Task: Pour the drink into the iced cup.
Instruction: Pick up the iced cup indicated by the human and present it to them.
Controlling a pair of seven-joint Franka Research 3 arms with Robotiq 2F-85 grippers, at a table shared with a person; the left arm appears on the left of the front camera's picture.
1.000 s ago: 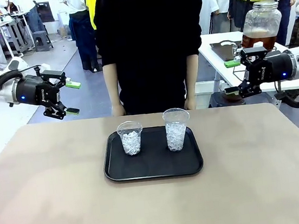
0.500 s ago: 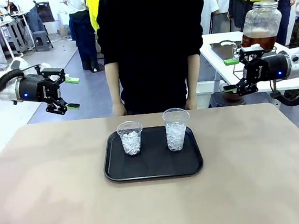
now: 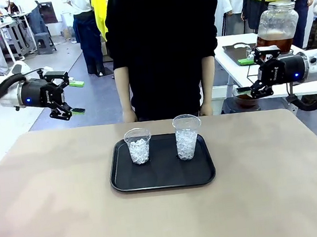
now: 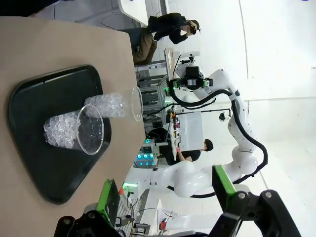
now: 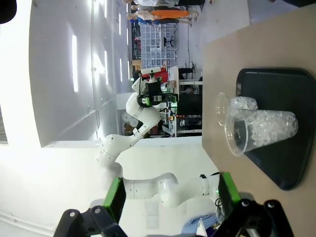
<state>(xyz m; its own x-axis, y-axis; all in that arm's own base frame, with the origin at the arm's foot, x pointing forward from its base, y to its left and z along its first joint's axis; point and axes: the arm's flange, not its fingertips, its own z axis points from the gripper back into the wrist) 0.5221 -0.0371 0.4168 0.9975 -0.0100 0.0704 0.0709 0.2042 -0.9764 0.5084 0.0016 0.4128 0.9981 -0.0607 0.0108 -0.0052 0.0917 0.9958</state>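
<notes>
Two clear plastic cups packed with ice stand upright on a black tray: a shorter cup on the left and a taller cup on the right. The amber-brown drink fills the lower part of a big glass jar on a side table at the far right. My left gripper hovers open above the table's far left edge. My right gripper hangs open beyond the far right edge, just in front of the jar. Both wrist views show the tray with the cups far ahead of open fingers.
A person in a black top stands at the far side of the table, right behind the tray, arms down. The tan tabletop is bare around the tray. Other people and tables stand farther back.
Both grippers have shifted slightly and stay open. The person has shifted slightly to the right.
</notes>
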